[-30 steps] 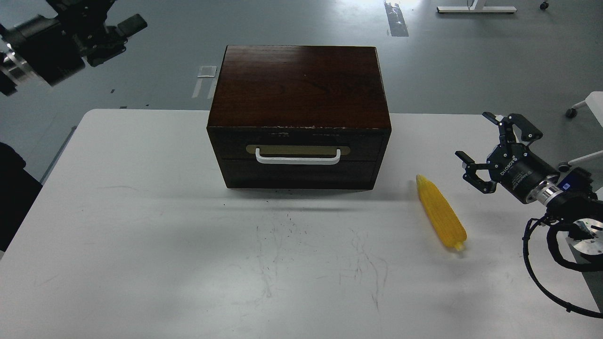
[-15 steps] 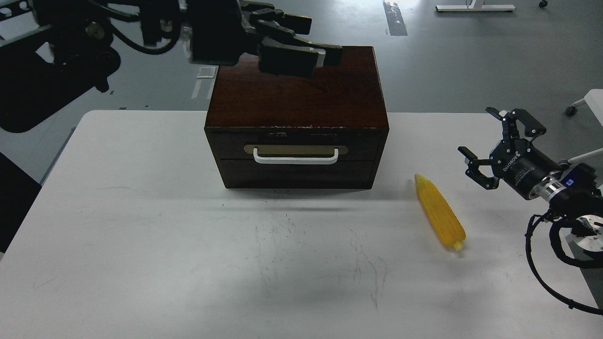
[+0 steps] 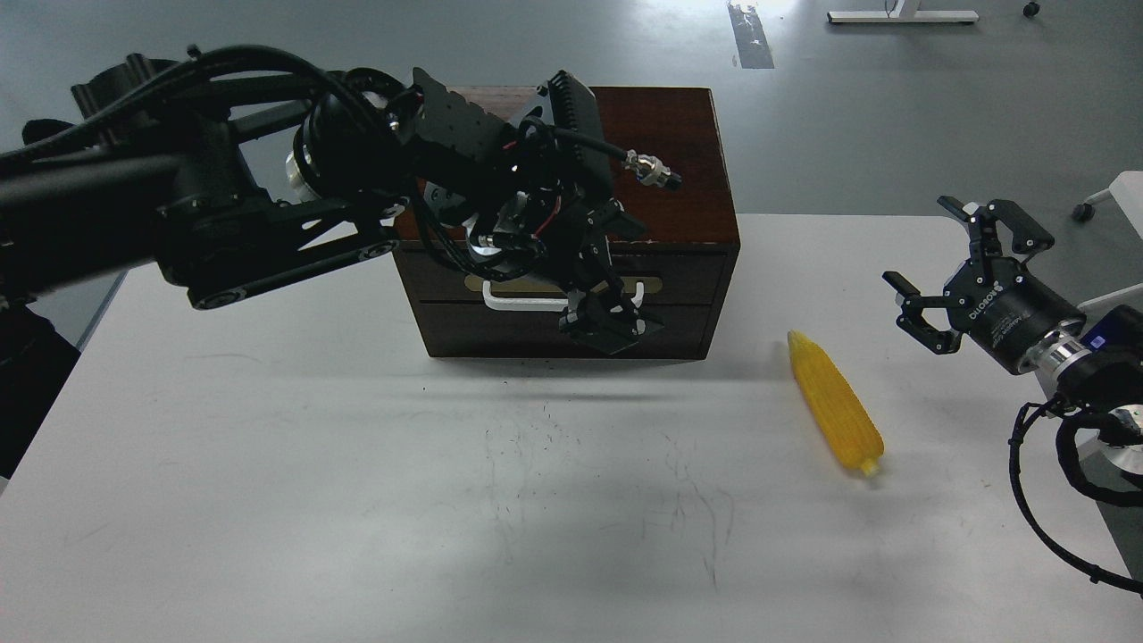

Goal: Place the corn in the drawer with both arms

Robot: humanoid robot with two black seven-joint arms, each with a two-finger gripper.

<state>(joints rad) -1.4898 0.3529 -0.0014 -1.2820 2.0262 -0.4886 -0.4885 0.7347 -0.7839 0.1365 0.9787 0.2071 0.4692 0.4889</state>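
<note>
The yellow corn lies on the white table, right of the dark brown box, stub end toward me. The drawer is closed; its white handle is partly hidden by my left arm. My left gripper hangs fingers-down in front of the drawer, at the right part of the handle; it is too dark to tell its fingers apart. My right gripper is open and empty, above the table to the right of the corn and a little farther back.
My left arm crosses the box's top left corner and covers the left half of its lid. Scuff marks mark the table's middle. Grey floor lies beyond the table, with a chair base at the far right.
My left arm has swung in from the upper left, over the box, and its gripper has come down in front of the drawer handle. My right gripper has drifted slightly right. The corn has not moved.
</note>
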